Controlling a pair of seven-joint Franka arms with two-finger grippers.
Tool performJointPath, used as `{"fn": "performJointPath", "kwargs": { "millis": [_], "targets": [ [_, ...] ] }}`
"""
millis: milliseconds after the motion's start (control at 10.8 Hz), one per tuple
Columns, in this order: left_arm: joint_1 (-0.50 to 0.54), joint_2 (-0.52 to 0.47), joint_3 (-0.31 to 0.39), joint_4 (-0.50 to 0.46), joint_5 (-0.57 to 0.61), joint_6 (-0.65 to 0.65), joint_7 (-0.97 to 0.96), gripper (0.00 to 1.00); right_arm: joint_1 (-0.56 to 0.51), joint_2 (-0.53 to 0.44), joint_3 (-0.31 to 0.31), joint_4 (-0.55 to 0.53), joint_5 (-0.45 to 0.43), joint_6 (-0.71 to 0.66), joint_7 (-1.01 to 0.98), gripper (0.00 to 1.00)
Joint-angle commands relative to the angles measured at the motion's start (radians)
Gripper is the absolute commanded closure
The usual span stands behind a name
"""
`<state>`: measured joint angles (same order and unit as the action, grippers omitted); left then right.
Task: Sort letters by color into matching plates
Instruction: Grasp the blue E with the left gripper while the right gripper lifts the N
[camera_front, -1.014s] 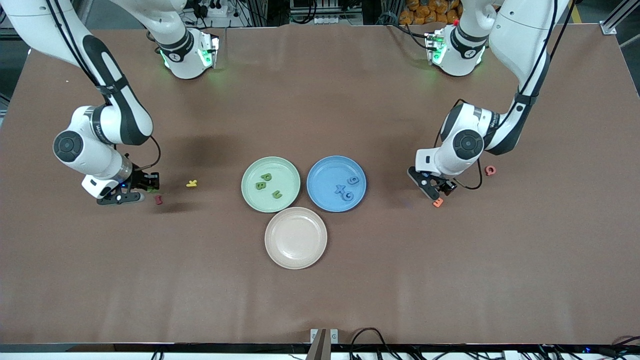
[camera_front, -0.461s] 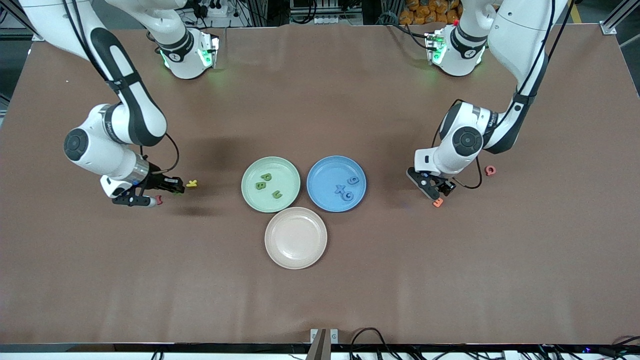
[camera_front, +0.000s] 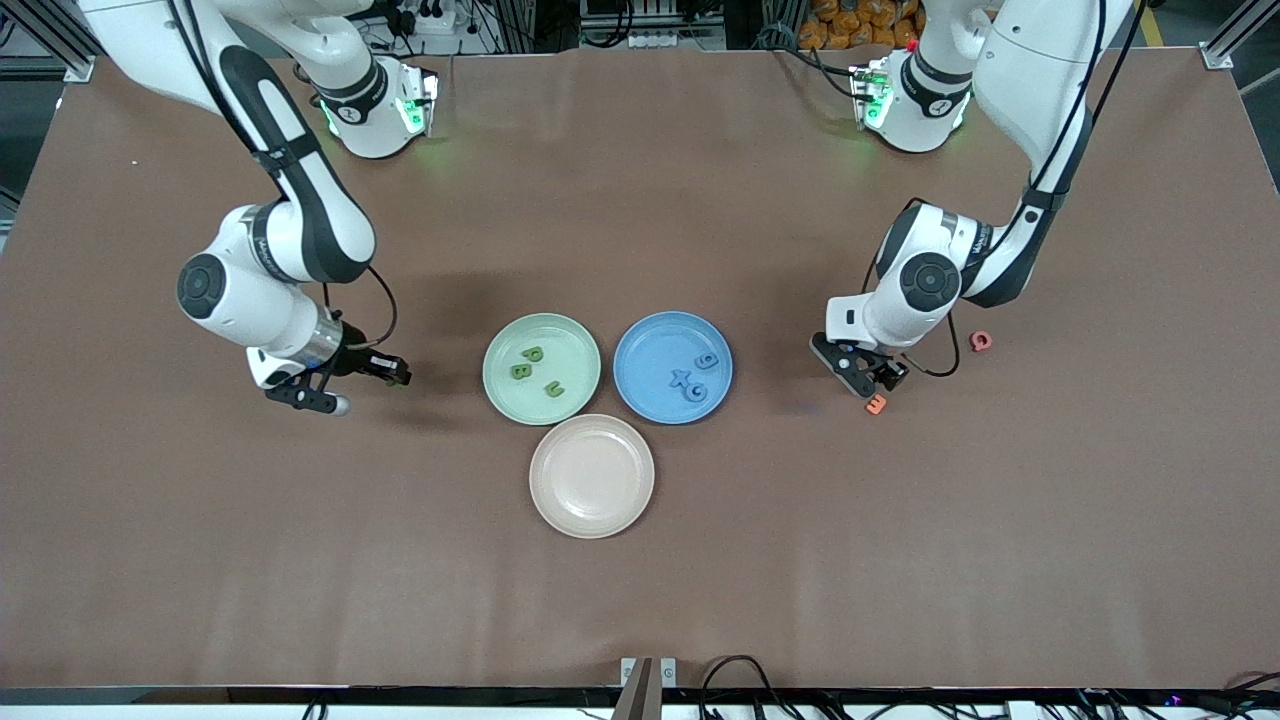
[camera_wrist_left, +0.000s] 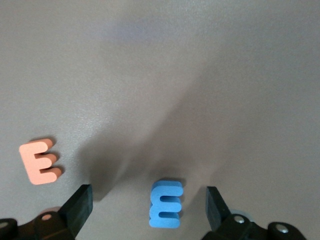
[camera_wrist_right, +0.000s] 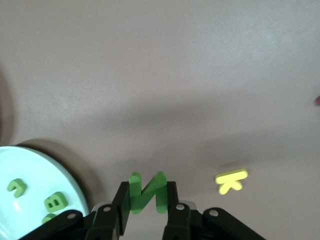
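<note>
Right wrist view shows the right gripper pinching a small green foam letter N upright between its fingers, up over bare table toward the right arm's end, with a yellow foam K lying below on the brown tabletop. Close by sits the pale mint green round plastic plate, carrying three green foam pieces. Near its rim, the bright blue plate holds three blue pieces. An empty-looking beige-pink plate lies nearer the front camera. Over at the left arm's end, the left gripper hangs with fingers spread wide, straddling a blue foam letter E flat on the table, an orange E beside it.
</note>
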<state>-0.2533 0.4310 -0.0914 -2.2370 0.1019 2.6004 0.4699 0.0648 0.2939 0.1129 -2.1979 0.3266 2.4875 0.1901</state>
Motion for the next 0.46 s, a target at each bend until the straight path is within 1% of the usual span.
{"fn": "performJointPath", "kwargs": {
  "millis": [0, 184, 369],
  "targets": [
    [-0.012, 0.017, 0.012, -0.009, 0.035, 0.046, -0.019, 0.0, 0.065, -0.016, -0.004, 0.003, 0.026, -0.007, 0.156, 0.77],
    [0.0, 0.012, 0.009, -0.01, 0.119, 0.046, -0.008, 0.0, 0.122, -0.01, -0.004, 0.017, 0.026, -0.005, 0.273, 0.77],
    [0.0, 0.009, 0.009, -0.012, 0.122, 0.046, -0.007, 0.0, 0.157, -0.006, -0.004, 0.024, 0.035, -0.004, 0.322, 0.77]
  ]
}}
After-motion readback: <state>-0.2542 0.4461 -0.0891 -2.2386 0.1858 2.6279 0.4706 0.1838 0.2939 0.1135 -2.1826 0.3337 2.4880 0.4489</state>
